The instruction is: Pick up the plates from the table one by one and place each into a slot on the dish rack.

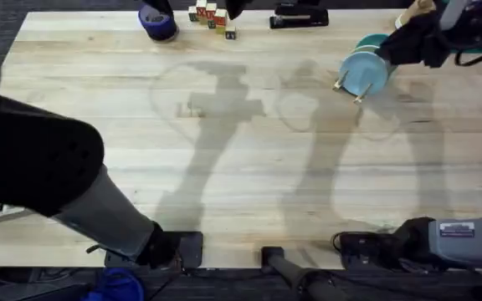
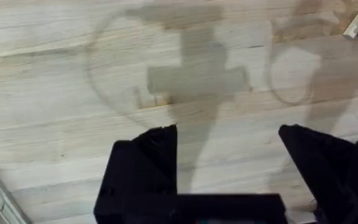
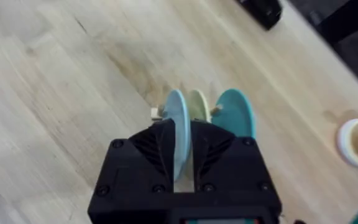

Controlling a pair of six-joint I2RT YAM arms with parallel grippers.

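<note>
Overhead, I see my right gripper (image 1: pixel 389 55) at the far right of the desk (image 1: pixel 224 167), part open around the light blue plate (image 1: pixel 365 73), which stands on edge at the dish rack (image 1: pixel 348 85); only a couple of pale stick ends show beneath it. A teal plate (image 1: pixel 373 40) peeks out just behind. The left gripper is raised near the middle of the far edge, well away from the work.

Through the left wrist camera, my left gripper (image 2: pixel 229 155) hangs released, its jaws spread wide over bare planks, holding nothing.

Through the right wrist camera, I get what the overhead cannot give me: the blue plate loose and edge-on between the black fingers (image 3: pixel 160 149), with a cream plate (image 3: pixel 197 106) right beside it and the teal one beyond, all upright in a row. The sticks themselves are mostly hidden by the plates, so I cannot confirm the blue plate's rim is seated in a slot.

My worry is letting go too soon: if the rim rests on a stick tip, not between sticks, the plate could tip against the cream one or roll off the rack. The rack looks light, so a sideways nudge might shift it.
</note>
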